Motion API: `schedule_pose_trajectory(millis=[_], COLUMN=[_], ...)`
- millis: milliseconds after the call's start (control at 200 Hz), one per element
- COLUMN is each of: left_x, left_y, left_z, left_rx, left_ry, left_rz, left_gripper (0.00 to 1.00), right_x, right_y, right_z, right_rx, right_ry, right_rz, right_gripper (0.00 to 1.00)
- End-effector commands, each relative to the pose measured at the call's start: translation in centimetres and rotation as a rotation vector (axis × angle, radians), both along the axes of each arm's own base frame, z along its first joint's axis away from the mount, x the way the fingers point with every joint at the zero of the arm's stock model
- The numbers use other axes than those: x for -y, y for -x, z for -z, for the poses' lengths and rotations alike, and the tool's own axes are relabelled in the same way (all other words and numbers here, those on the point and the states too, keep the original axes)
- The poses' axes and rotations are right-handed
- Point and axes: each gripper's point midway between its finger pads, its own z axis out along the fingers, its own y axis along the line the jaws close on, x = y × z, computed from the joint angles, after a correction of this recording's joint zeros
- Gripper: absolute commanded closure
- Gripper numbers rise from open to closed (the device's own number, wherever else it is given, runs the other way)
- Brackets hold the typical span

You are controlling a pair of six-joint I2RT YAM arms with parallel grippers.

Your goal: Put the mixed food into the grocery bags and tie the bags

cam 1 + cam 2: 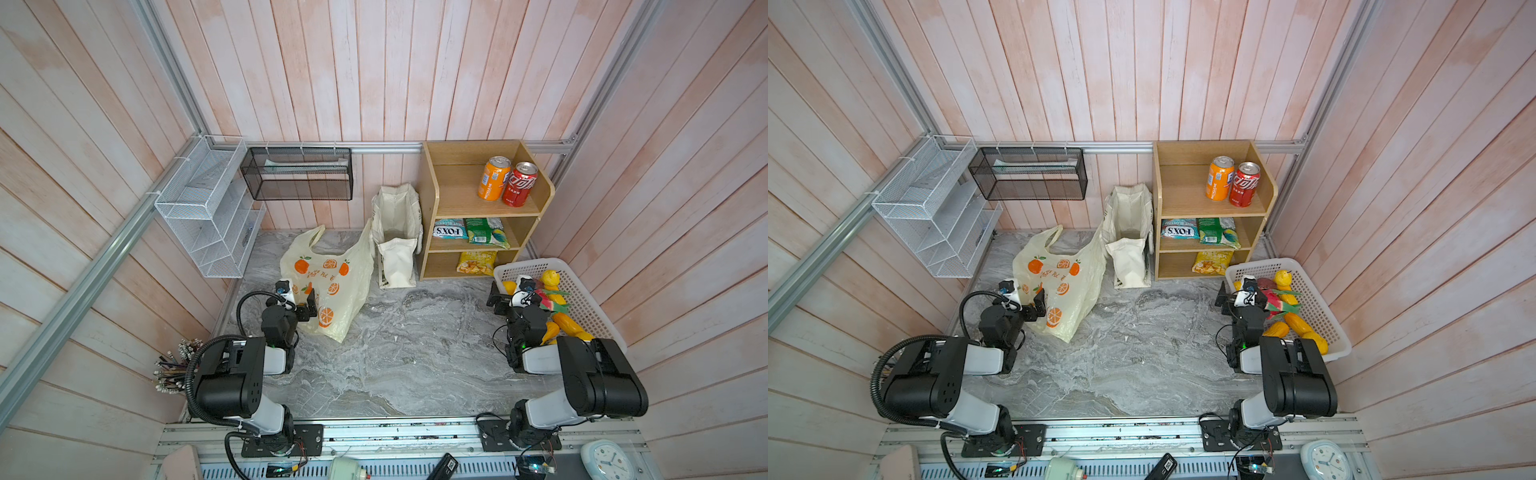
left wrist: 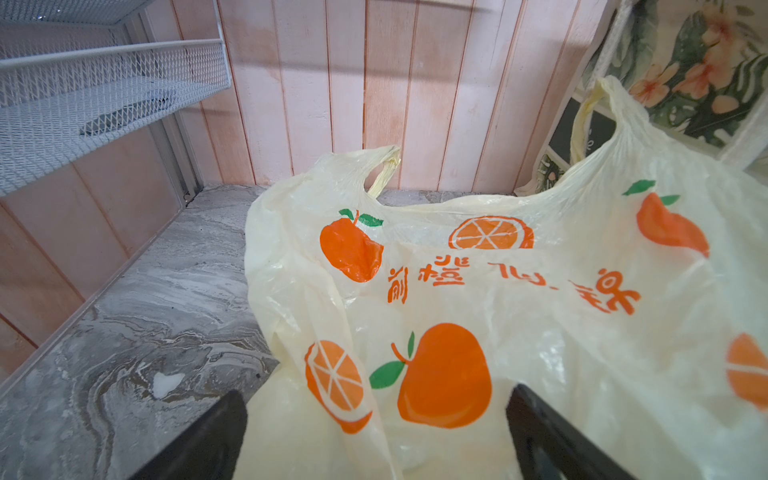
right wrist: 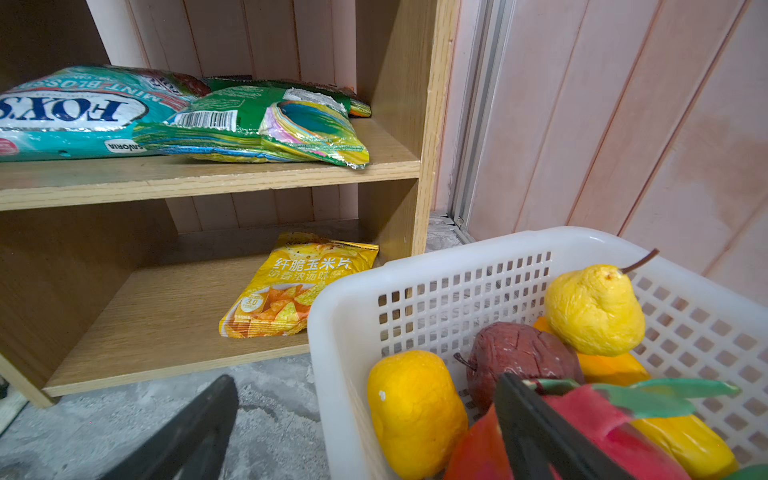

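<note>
Left arm: folded low, left end effector (image 1: 300, 296) spread open, empty, over the plastic carrier (image 1: 332, 282) lying flat on the tabletop (image 1: 415, 353).
Right arm: folded low, right end effector (image 1: 510, 291) open, empty, over the rim of the white basket (image 1: 536, 262), above the toy fruits (image 1: 550, 280).
Beyond: canvas tote (image 1: 397, 232) upright beside the shelf (image 1: 428, 208), which holds the red cola can (image 1: 519, 185) and green packet (image 1: 484, 232).

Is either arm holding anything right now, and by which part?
Nothing is held. The left gripper has its jaws open at the plastic bag; the right gripper has its jaws open at the basket.
</note>
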Motion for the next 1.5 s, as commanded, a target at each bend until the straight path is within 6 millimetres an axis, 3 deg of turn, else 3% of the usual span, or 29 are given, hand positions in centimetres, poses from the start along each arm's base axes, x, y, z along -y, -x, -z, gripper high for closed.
schedule_pose_trajectory(millis=[0, 130, 270, 410, 540, 655, 760, 865, 1000, 1180, 1360, 1495], left_x=[0.0, -0.3, -1.9, -2.6, -3.1, -2.3, 0.3, 4.2, 10.2, 18.0, 21.4, 23.2], left_y=[-0.4, -0.1, 0.0, 0.6, 1.1, 1.3, 1.3, 1.4, 1.3, 0.8, -2.0, -4.8], left_z=[-0.9, -1.9, -4.0, -6.9, -9.0, -10.7, -12.9, -15.2, -17.5, -18.7, -17.6, -17.2], left_rx=[0.029, 0.056, 0.040, 0.047, 0.012, -0.090, -0.154, -0.188, -0.249, -0.343, -0.409, -0.437], left_ry=[0.005, 0.009, 0.029, 0.109, 0.236, 0.363, 0.430, 0.438, 0.465, 0.487, 0.557, 0.570], left_rz=[0.008, -0.009, -0.108, -0.165, -0.216, -0.215, -0.122, -0.019, 0.111, 0.223, 0.217, 0.218], left_gripper=[0.00, 0.00, 0.00, 0.00, 0.00, 0.00, 0.02, 0.02, 0.02, 0.02, 0.05, 0.13], right_x=[-0.1, 0.3, 1.1, 1.5, 2.7, 1.1, -1.9, -5.4, -10.0, -15.6, -18.2, -18.3], right_y=[0.1, 0.4, 0.4, 0.7, 2.1, 2.8, 3.0, 3.1, 3.6, 4.8, 5.5, 5.8], right_z=[2.2, 0.0, -2.0, -3.6, -4.0, -5.7, -7.3, -8.1, -7.7, -6.9, -6.9, -6.5], right_rx=[-0.084, -0.023, -0.059, -0.043, -0.013, -0.007, -0.044, -0.147, -0.311, -0.459, -0.506, -0.520], right_ry=[-0.017, -0.020, -0.061, -0.239, -0.542, -0.597, -0.592, -0.588, -0.515, -0.389, -0.343, -0.326], right_rz=[-0.020, 0.005, 0.062, 0.106, 0.205, 0.103, -0.066, -0.225, -0.318, -0.390, -0.424, -0.419], right_gripper=[0.02, 0.02, 0.02, 0.02, 0.02, 0.02, 0.02, 0.03, 0.07, 0.11, 0.14, 0.14])
